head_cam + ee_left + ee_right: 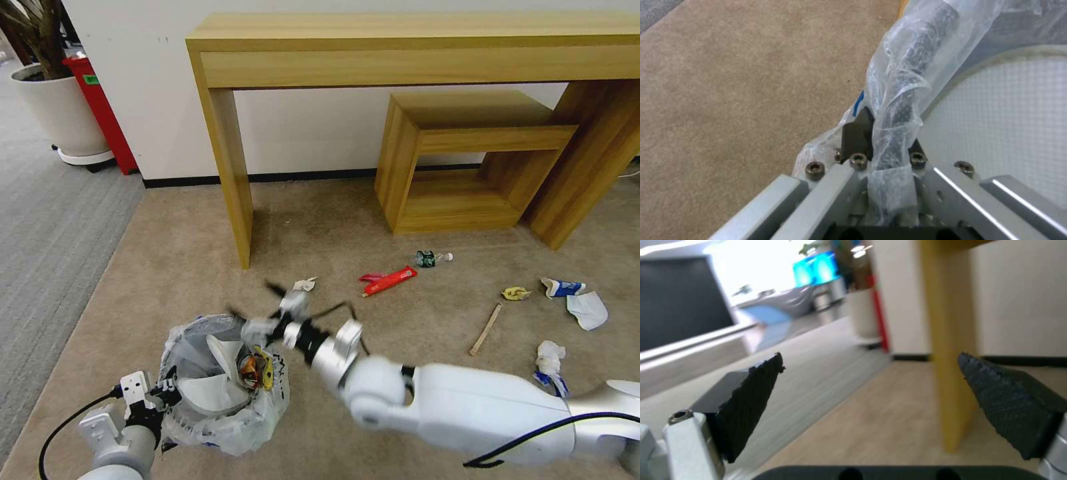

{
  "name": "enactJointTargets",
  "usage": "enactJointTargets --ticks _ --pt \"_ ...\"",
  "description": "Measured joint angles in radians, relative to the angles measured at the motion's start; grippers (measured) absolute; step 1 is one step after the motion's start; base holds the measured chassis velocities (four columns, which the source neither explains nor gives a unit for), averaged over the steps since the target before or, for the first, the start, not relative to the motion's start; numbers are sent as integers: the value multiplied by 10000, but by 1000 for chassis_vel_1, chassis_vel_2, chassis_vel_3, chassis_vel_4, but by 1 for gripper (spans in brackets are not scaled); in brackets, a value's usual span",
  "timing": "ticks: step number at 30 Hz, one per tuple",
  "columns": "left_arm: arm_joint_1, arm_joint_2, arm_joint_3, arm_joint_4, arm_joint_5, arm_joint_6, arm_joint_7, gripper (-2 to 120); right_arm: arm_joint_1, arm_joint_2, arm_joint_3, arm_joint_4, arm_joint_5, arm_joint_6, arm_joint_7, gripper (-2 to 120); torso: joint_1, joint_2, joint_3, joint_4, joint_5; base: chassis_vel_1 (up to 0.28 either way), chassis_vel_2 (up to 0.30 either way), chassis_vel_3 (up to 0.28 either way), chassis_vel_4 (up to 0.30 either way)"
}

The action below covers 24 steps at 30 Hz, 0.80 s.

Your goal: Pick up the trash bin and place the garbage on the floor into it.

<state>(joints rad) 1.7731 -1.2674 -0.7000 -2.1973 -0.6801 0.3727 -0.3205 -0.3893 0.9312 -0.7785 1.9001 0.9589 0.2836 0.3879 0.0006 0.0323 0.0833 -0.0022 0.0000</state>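
Crinkly plastic lines the bin, whose rim is clamped between the jaws of the left gripper; inside lie white slippers and an orange wrapper. Just past its far rim, the right gripper hovers with jaws wide apart, empty. More garbage, a red wrapper, bottle and stick, lies beyond them on the carpet.

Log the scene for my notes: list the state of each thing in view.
trash bin: upright, rim gripped, slippers and wrappers inside
left gripper: shut on bin rim
right gripper: open, empty, above the bin
red wrapper: lying on floor
bottle: on its side
wooden stick: lying flat
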Motion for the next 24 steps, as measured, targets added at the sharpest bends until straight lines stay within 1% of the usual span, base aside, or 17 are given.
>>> enactJointTargets --ticks 3,4,6,7,8,11,12,15,16,17,18,19,20,21,22,24 --pt "36 81 -68 -8 -10 -14 0 0 -619 -307 1487 6 2 -308 196 100 0 0 0 -1 1 0 0 0 0" --pt "36 81 -68 -8 -10 -14 0 0 -619 -307 1487 6 2 -308 196 100 0 0 0 -1 1 0 0 0 0" --pt "34 116 -71 -8 -33 -19 0 0 -977 -631 2483 -133 66 -672 428 100 0 0 0 -1 1 0 0 0 0" --pt "26 132 -72 -8 -45 -19 0 0 -1082 -788 2800 -237 43 -859 648 100 0 0 -1 -1 1 0 0 0 0" --pt "26 132 -72 -8 -45 -19 0 0 -1082 -788 2800 -237 43 -859 648 100 0 0 -1 -1 1 0 0 0 0" --pt "-25 147 -84 1 -96 -20 -1 0 -1502 -1346 3688 -607 -185 -1442 1357 100 0 0 0 -1 2 0 0 0 0" --pt "-25 147 -84 1 -96 -20 -1 0 -1502 -1346 3688 -607 -185 -1442 1357 100 0 0 0 -1 2 0 0 0 0" --pt "-74 193 -171 10 -94 -41 3 0 -2124 -1750 4647 -829 -332 -1624 1690 100 0 0 0 -4 4 0 0 0 0" --pt "-106 209 -199 3 -99 -45 5 0 -2402 -1829 5072 -871 -407 -1635 1752 100 0 -1 0 -1 2 0 0 0 0" --pt "-106 209 -199 3 -99 -45 5 0 -2402 -1829 5072 -871 -407 -1635 1752 100 0 -1 0 -1 2 0 0 0 0" --pt "-162 216 -235 -4 -104 -50 6 0 -2684 -1860 5500 -905 -467 -1639 1760 100 0 0 0 -1 1 0 0 0 0" --pt "-188 216 -247 -7 -105 -53 6 0 -2817 -1859 5706 -922 -481 -1638 1766 100 0 0 0 -2 0 0 0 0 0" --pt "-240 215 -257 -11 -105 -62 6 0 -3121 -1807 6180 -979 -555 -1578 1772 100 0 0 0 -1 2 0 0 0 0" --pt "-240 215 -257 -11 -105 -62 6 0 -3121 -1807 6180 -979 -555 -1578 1772 100 0 0 0 -1 2 0 0 0 0" --pt "-280 203 -254 -11 -95 -73 10 0 -3471 -1731 6663 -1054 -757 -1511 1741 100 0 0 -1 -1 1 0 0 0 0" --pt "-301 190 -239 -10 -69 -80 10 0 -3998 -1638 7273 -1159 -1064 -1402 1594 100 0 0 0 -1 2 0 0 0 0"
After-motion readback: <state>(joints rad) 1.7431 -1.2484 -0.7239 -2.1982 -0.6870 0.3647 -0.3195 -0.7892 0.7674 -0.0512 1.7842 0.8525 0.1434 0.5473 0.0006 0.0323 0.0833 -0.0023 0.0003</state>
